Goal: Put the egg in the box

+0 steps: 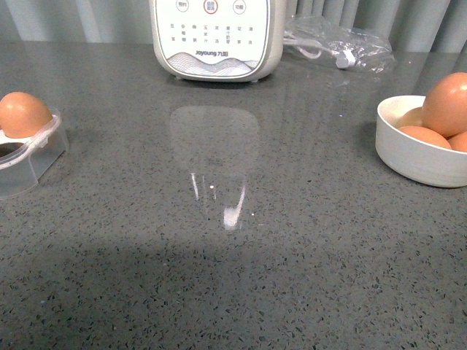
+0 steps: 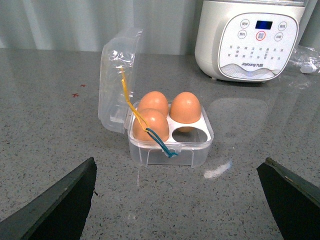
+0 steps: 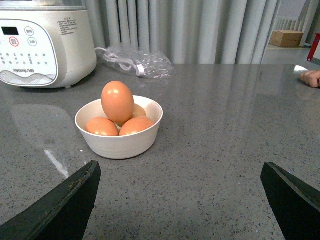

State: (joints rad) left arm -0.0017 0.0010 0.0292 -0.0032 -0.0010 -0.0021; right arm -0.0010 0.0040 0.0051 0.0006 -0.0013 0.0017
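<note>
1. The only writing I can read is "Joyoung", printed on the one white appliance [image 2: 250, 42] at the back of the counter [image 1: 233, 277]. The small labels by its buttons are too fine for me to make out.
2. The box [image 2: 170, 142] sits at the robot's left with its clear lid [image 2: 117, 75] standing open. It has four cups: three hold brown eggs and one is bare.
3. One yellow cord [image 2: 131, 102] and one blue cord [image 2: 162, 145] trail over the box's front.
4. The one white bowl [image 3: 120, 142], at the robot's right, holds four eggs by my count. The egg [image 3: 117, 102] stands upright on top of the others, well apart from the box.
5. My left gripper [image 2: 177, 200] is spread wide with nothing in it, facing the box.
6. My right gripper [image 3: 180, 200] is equally wide and empty-handed, facing the bowl.
7. One clear bag [image 3: 140, 62] with a white cable lies beside the appliance.
</note>
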